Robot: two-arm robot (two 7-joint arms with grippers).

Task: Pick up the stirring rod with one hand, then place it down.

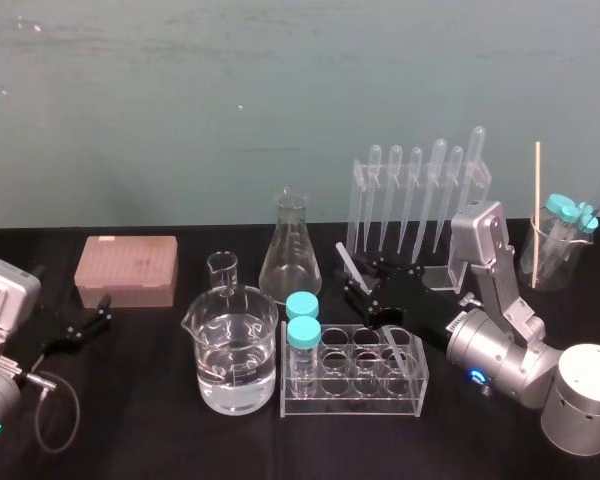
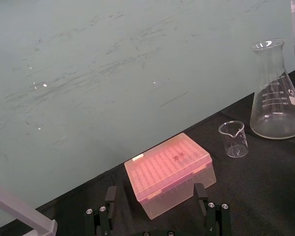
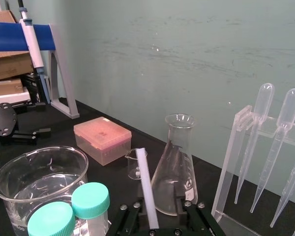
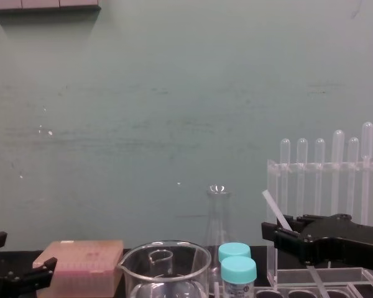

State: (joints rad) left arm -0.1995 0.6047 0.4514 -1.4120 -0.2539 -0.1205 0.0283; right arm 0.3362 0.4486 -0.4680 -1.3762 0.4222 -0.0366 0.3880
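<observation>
Head view has the right gripper (image 1: 364,288) raised over the black table (image 1: 130,420), just behind the clear tube rack (image 1: 352,372) and in front of the pipette stand (image 1: 420,205). Its two black fingers are closing around the stirring rod (image 1: 348,262). The rod is off the table and tilted: its upper end juts up and to the left out of the gripper, towards the conical flask (image 1: 290,245), and its lower part slants down over the rack. From the chest view the rod (image 4: 275,210) rises at an angle from the black gripper tip (image 4: 280,236), in front of the pipettes. In the right wrist view the whitish rod (image 3: 144,187) runs straight out between the fingers (image 3: 131,216), which still stand apart on either side of it. The left gripper (image 1: 98,312) sits low at the table's left, near the pink tip box (image 1: 127,268), fingers spread apart with nothing between them.
</observation>
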